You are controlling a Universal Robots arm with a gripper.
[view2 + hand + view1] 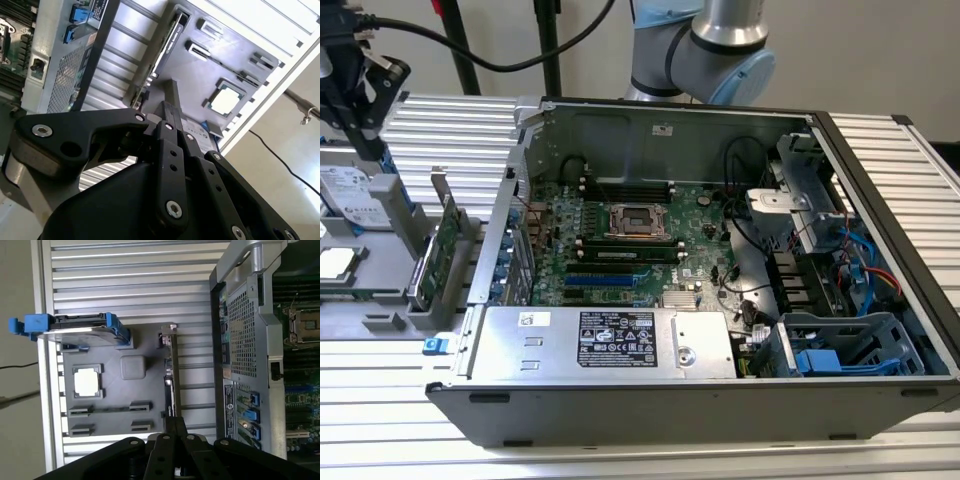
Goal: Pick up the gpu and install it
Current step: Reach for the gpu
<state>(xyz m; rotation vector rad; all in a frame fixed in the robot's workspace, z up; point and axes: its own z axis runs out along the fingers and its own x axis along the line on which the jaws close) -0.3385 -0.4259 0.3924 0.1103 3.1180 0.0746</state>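
Note:
The gpu (447, 243) stands on edge in a slot of the grey parts tray (380, 300), at the exterior view's left, just outside the open computer case (680, 130). Its silver bracket points up. In both wrist views I look down on its thin edge, gpu (170, 380) and gpu (167, 45). My black gripper (365, 140) hangs above the card. Its fingers (170, 426) are shut together with nothing between them; the gripper (169, 107) lines up with the card's length.
The tray also holds a hard drive in a blue caddy (80, 330) and a CPU chip (87, 382). Inside the case lie the green motherboard (630, 230) and a silver power supply (605, 340). A black cable (500, 60) hangs behind. Everything sits on a slatted metal table (450, 130).

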